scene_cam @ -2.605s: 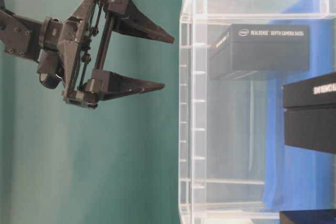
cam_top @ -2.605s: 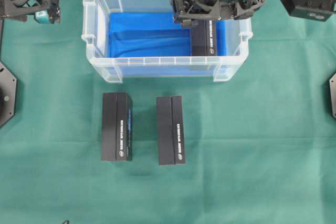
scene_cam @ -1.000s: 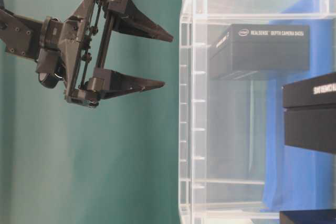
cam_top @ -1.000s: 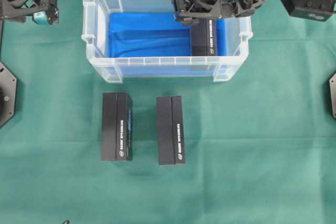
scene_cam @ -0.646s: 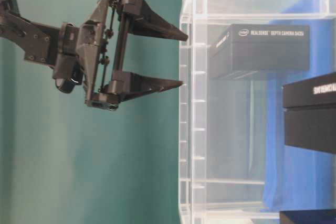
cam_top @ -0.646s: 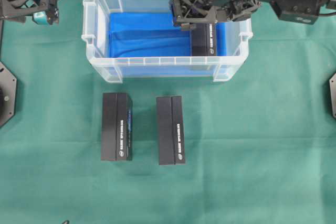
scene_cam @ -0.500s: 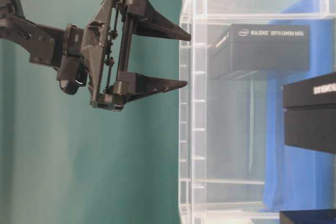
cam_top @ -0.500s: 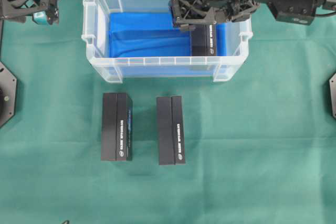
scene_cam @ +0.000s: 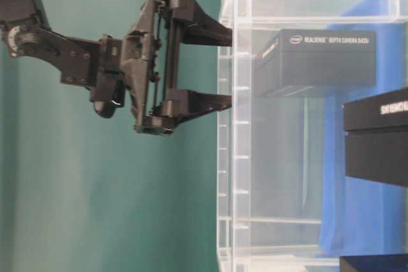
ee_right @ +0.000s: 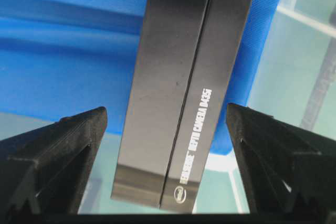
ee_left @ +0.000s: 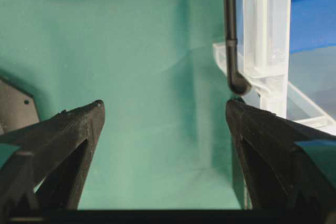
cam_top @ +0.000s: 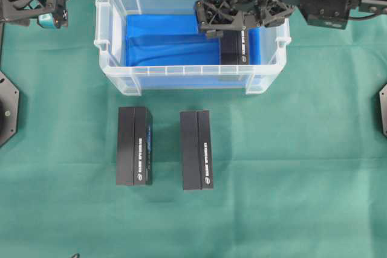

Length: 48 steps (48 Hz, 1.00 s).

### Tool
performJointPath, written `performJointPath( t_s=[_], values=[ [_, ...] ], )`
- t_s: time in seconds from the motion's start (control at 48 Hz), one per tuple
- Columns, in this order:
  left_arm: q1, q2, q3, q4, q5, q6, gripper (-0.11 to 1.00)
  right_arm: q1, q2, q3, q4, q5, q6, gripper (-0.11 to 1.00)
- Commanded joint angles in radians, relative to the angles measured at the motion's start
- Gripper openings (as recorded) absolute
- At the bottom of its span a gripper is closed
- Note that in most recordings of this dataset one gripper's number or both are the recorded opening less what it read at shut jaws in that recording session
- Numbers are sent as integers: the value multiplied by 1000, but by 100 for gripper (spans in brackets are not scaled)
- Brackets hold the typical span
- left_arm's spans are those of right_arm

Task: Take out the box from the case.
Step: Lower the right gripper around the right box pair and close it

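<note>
While two boxes (cam_top: 134, 145) lie outside, the case (cam_top: 115, 77) holds one box (cam_top: 234, 48).

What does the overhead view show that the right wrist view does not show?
Only the overhead view shows two boxes lying on the cloth outside the case, and the left hand far off at the top left. Only the right wrist view shows the box's white print up close. Both show the right hand, open, above the box in the case, on blue lining.

One box (cam_top: 234, 45) lies in the case (cam_top: 115, 70); two boxes (cam_top: 134, 145) outside.
</note>
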Motion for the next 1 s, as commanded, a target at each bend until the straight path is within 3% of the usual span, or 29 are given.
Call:
performJointPath(
  t_s=[0.0, 0.98],
  values=[
    [-3, -11, -11, 0, -3, 2, 94, -2, -11, -6, -3, -18, 2, 92],
    [-11, -11, -9, 0, -8, 6, 94, -29, 64, 35, -3, -77, 2, 92]
  ],
)
